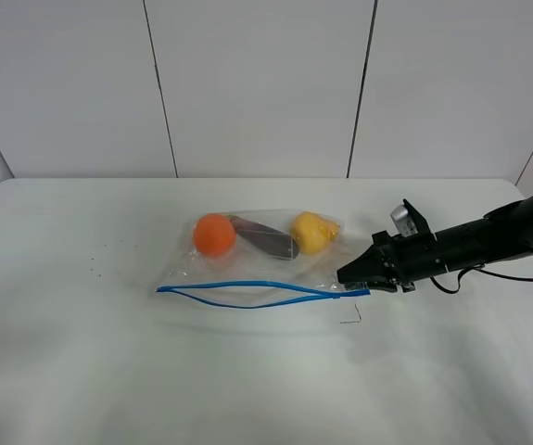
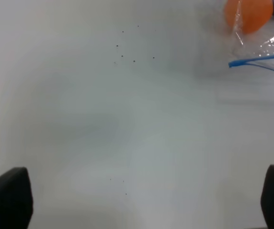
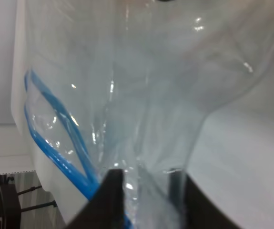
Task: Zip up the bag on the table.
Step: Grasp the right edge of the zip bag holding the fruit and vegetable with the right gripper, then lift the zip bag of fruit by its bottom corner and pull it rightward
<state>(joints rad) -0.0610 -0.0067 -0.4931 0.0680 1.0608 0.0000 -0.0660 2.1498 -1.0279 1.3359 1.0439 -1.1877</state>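
- Bag (image 1: 261, 264) lies flat mid-table (image 1: 81, 371), slightly right of centre, long side running left-right.
- Zipper (image 1: 247, 285), blue, runs along the bag's near edge. Its two strands are apart through the middle and meet at the left tip and near the right end, so it is not closed.
- Inside the bag, along the far side: orange ball (image 1: 214, 235) left, purple item (image 1: 266, 239) middle, yellow item (image 1: 310, 232) right. Purple touches yellow and sits just beside orange.
- Right gripper (image 1: 345, 275) comes in low from the right, at the bag's right end just by the zipper end.
- Right wrist view: fingers (image 3: 110, 191) narrow, clear film bunched between them, so it is clenched on the bag's end. Blue strands run just beside one finger.
- Left gripper (image 2: 142, 198) is out of the high view. In the wrist view it is released, tips at the picture's two corners, bare table between them.
- Left wrist view also catches the orange ball and the zipper's left tip, well apart from the tips.
- Dark specks (image 1: 95, 271) on the table left of the bag.
- Thin bent wire bit (image 1: 352, 316) on the table just near of the zipper's right end.
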